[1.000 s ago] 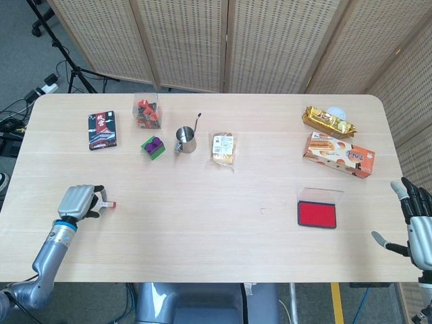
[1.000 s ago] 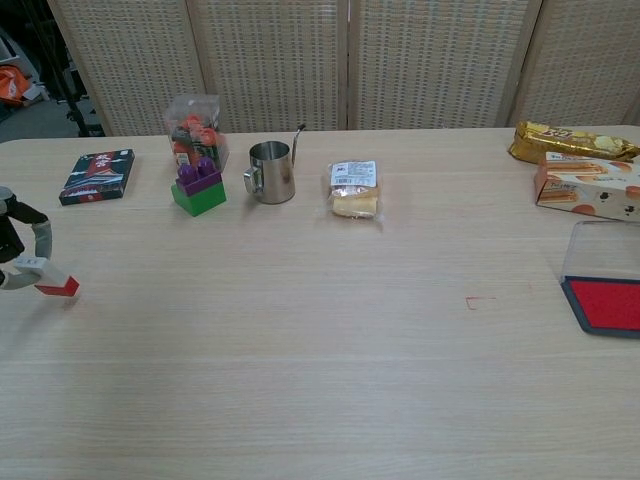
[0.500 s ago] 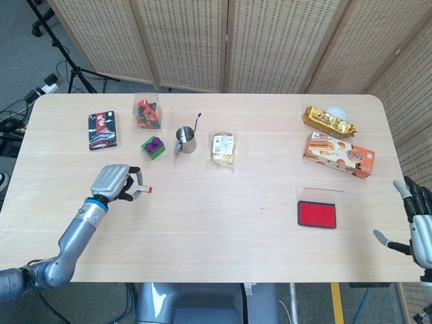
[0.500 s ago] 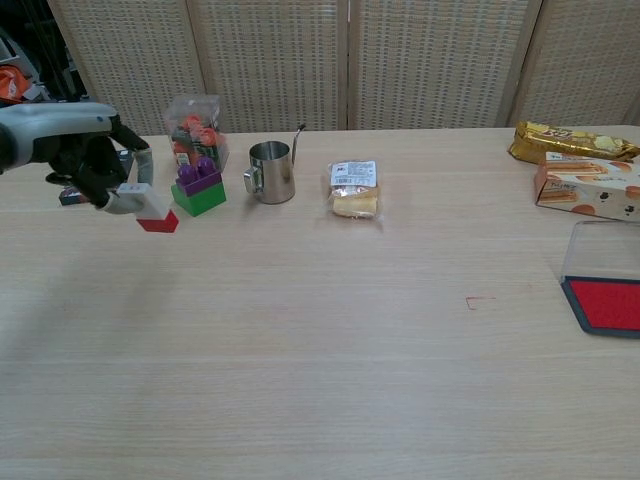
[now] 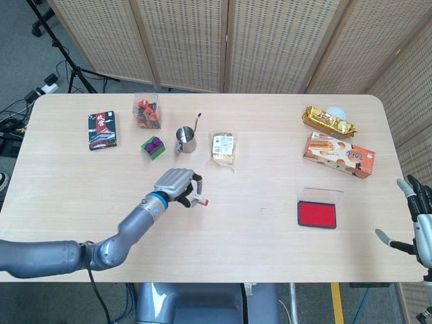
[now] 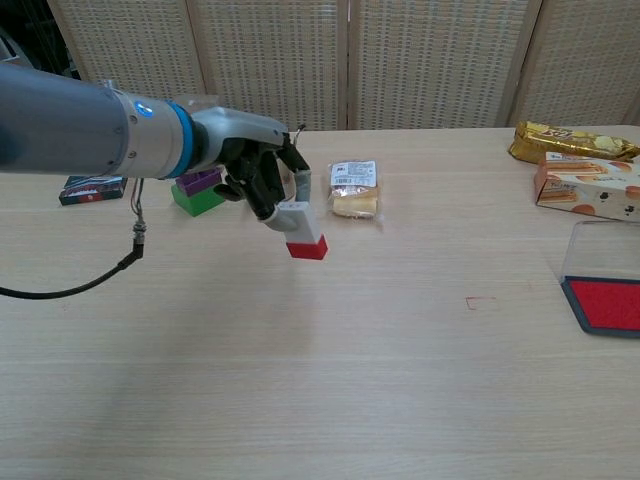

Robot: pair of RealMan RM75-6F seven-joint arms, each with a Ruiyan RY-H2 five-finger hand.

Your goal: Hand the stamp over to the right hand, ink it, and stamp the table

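A white stamp (image 6: pixel 302 228) with a red base is pinched in the fingers of the left hand (image 6: pixel 258 166) and held above the table (image 5: pixel 270 236), left of frame centre. At the lower right edge, the right hand (image 5: pixel 420 223) is seen with fingers spread, beside the red ink pad (image 5: pixel 316 214).

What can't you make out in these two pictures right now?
- Metal cup: hidden in the chest view behind the left robot hand; only its handle tip shows.
- Right robot hand: cut off by the head view's right edge, absent from the chest view.
- Ink pad: cropped at the chest view's right edge.
- Stamp: too small in the head view to show its face.
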